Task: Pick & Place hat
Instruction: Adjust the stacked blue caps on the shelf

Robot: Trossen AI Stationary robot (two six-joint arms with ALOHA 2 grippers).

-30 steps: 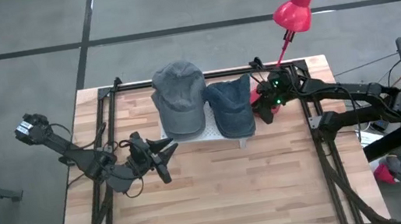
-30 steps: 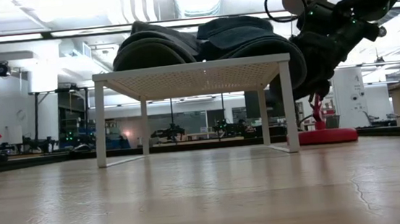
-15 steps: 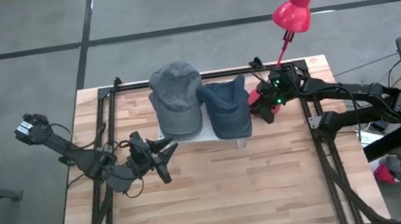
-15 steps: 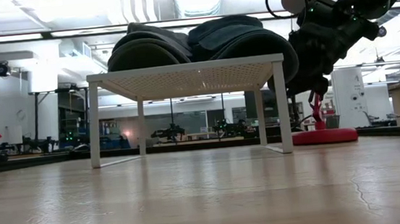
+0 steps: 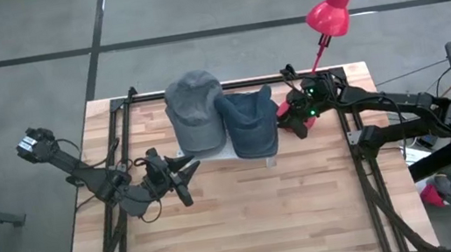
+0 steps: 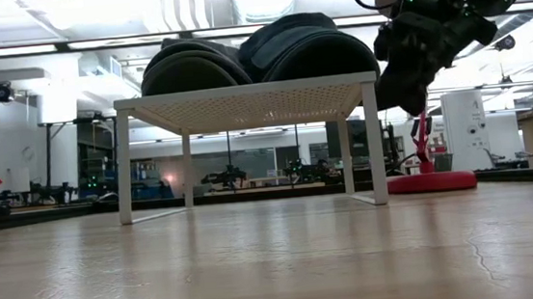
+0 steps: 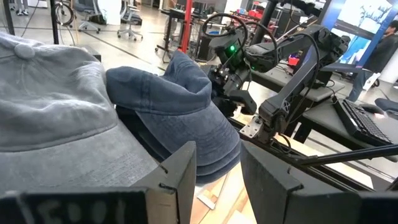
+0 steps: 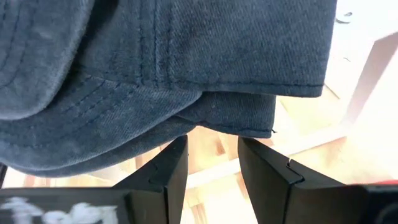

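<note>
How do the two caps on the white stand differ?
The grey cap is paler and sits on the stand's left part; the blue cap is darker denim and sits on the right part. The grey cap reaches nearer the table's far edge, while the blue cap lies next to the right gripper. Both rest on the white stand, touching each other.

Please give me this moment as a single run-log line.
left gripper: open, idle beside white stand | right gripper: open at blue hat | grey hat: on stand
</note>
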